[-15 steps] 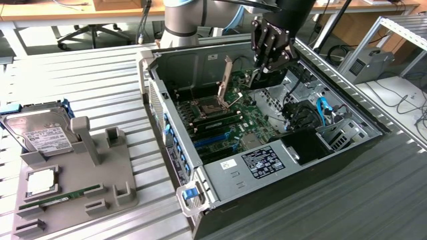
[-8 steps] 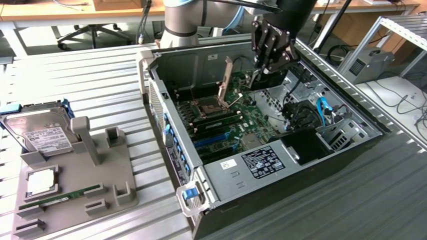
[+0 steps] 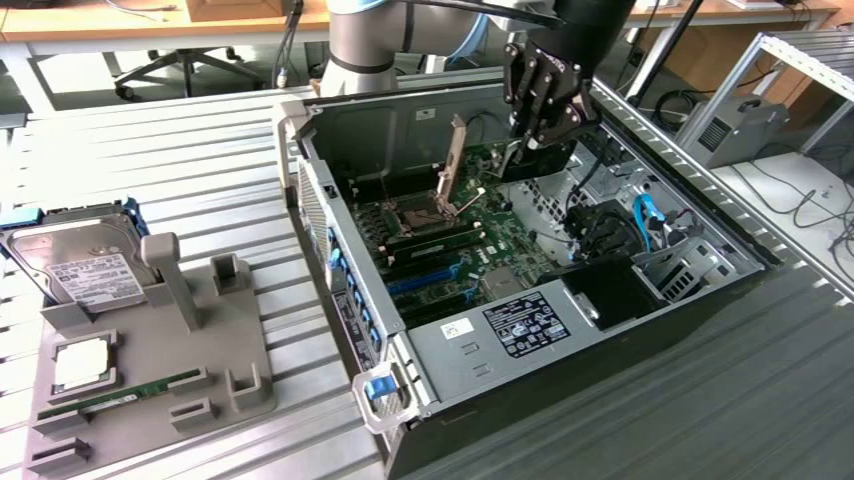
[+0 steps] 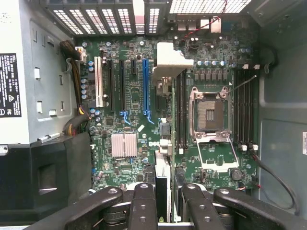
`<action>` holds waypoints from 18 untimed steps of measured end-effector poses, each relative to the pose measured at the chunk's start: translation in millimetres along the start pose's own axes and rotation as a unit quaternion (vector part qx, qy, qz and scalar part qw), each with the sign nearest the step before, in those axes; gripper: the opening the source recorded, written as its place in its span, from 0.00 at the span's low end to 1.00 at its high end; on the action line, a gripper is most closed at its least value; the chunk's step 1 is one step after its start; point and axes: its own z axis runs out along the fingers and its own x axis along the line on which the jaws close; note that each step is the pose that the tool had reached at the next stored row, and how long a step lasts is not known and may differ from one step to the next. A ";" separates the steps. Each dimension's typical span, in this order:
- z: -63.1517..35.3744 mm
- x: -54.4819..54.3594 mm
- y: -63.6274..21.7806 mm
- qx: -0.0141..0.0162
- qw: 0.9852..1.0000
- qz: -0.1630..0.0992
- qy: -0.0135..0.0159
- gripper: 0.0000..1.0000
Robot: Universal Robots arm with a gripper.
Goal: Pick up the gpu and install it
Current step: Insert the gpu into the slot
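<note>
The gripper (image 4: 167, 201), jaws half closed on what seems the edge-on gpu (image 4: 162, 184), should keep it square above the blue slot (image 4: 145, 88).

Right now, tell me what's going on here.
The robot arm's gripper hangs over the open computer case, closed on a thin card seen edge-on, apparently the gpu. It is above the motherboard, whose blue expansion slot is empty, so the card is not seated yet. On the exterior view's left, a grey stand holds a hard drive and a RAM stick.
</note>
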 end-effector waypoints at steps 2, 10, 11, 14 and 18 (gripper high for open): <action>0.1 0.3 0.0 0.000 1.000 0.000 0.000 0.26; 0.7 1.8 0.0 0.000 1.000 0.000 0.000 0.26; 0.7 2.0 -0.1 0.000 1.000 0.000 0.000 0.26; 1.0 2.6 -0.1 0.000 1.000 0.000 0.000 0.26; 1.3 3.3 -0.1 0.000 1.000 0.000 0.000 0.26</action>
